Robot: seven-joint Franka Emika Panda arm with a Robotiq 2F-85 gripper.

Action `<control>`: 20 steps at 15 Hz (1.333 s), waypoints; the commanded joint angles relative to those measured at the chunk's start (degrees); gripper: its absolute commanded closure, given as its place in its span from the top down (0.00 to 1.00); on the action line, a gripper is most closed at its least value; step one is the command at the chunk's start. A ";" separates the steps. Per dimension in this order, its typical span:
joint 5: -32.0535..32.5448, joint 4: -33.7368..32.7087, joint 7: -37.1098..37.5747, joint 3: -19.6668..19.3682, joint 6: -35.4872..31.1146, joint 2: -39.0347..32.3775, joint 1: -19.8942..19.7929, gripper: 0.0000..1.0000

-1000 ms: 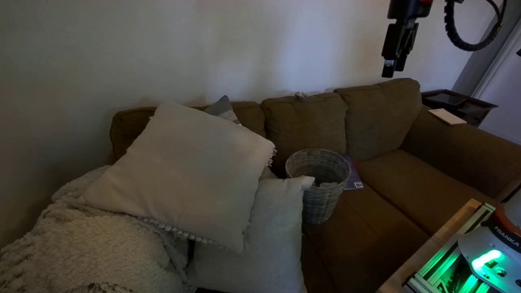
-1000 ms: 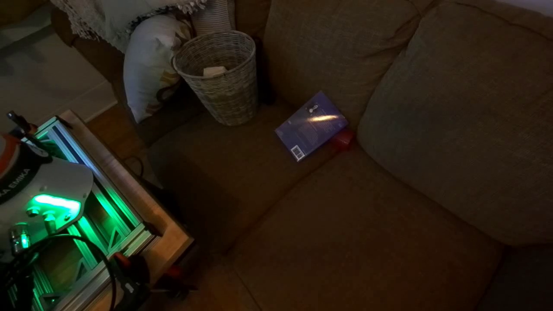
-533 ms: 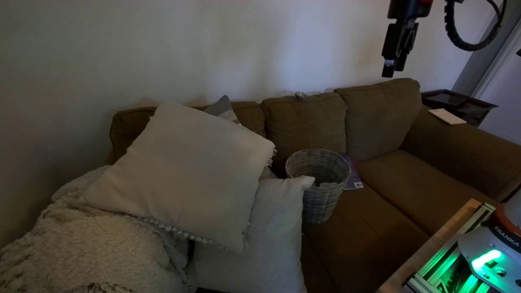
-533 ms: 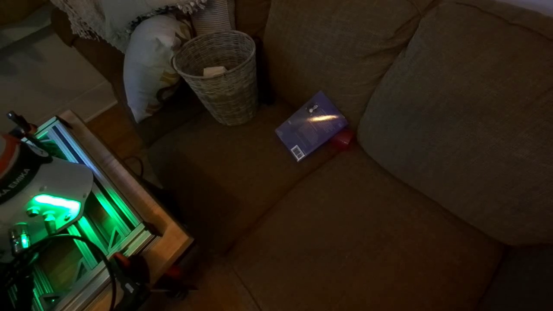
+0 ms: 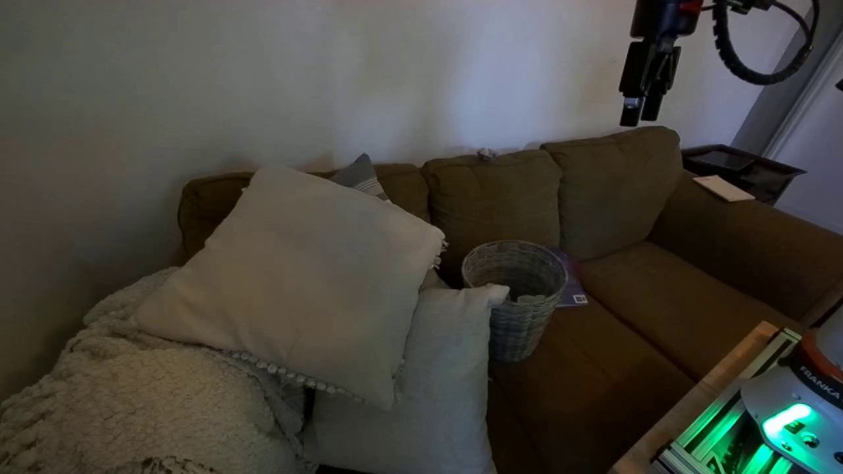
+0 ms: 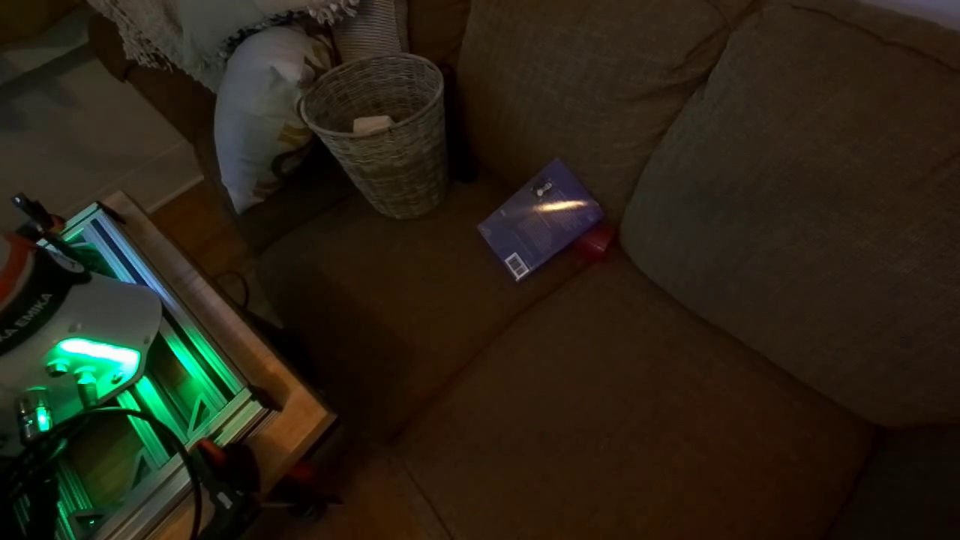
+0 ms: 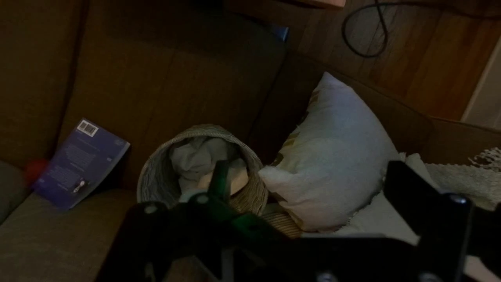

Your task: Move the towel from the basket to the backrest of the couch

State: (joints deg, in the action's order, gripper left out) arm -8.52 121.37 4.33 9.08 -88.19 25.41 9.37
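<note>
A grey crumpled towel (image 7: pixel 203 154) lies inside the wicker basket (image 7: pixel 156 168) in the wrist view. A pale, block-like piece (image 7: pixel 238 179) lies beside it; I cannot tell if it is part of the towel. The basket stands upright on the couch seat in both exterior views (image 5: pixel 520 332) (image 6: pixel 405 165), where only a pale bit (image 6: pixel 373 124) shows inside. The brown couch backrest (image 5: pixel 494 191) is behind the basket. My gripper (image 5: pixel 640 117) is open and empty, high above the couch in an exterior view. In the wrist view its fingers (image 7: pixel 307 172) are wide apart.
White pillows (image 5: pixel 303 283) (image 7: pixel 336 156) lean close beside the basket. A purple book (image 6: pixel 540 217) and a red object (image 6: pixel 595 244) lie on the seat. A small grey object (image 5: pixel 487 154) sits on top of the backrest. The robot's table (image 6: pixel 300 405) stands before the couch.
My gripper and its cable have shifted very slightly, a little right and down in an exterior view. The basket, pillows and book have not moved.
</note>
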 commanded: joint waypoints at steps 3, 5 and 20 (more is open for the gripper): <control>-2.29 4.00 -10.53 -10.13 0.16 -3.27 -5.09 1.00; -0.66 3.33 -14.48 -13.17 0.65 -7.64 -7.46 1.00; 6.76 -5.79 -15.93 -5.82 -2.10 -23.40 -5.05 1.00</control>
State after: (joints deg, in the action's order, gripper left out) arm -0.74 111.96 -14.25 2.82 -86.48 -1.63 4.61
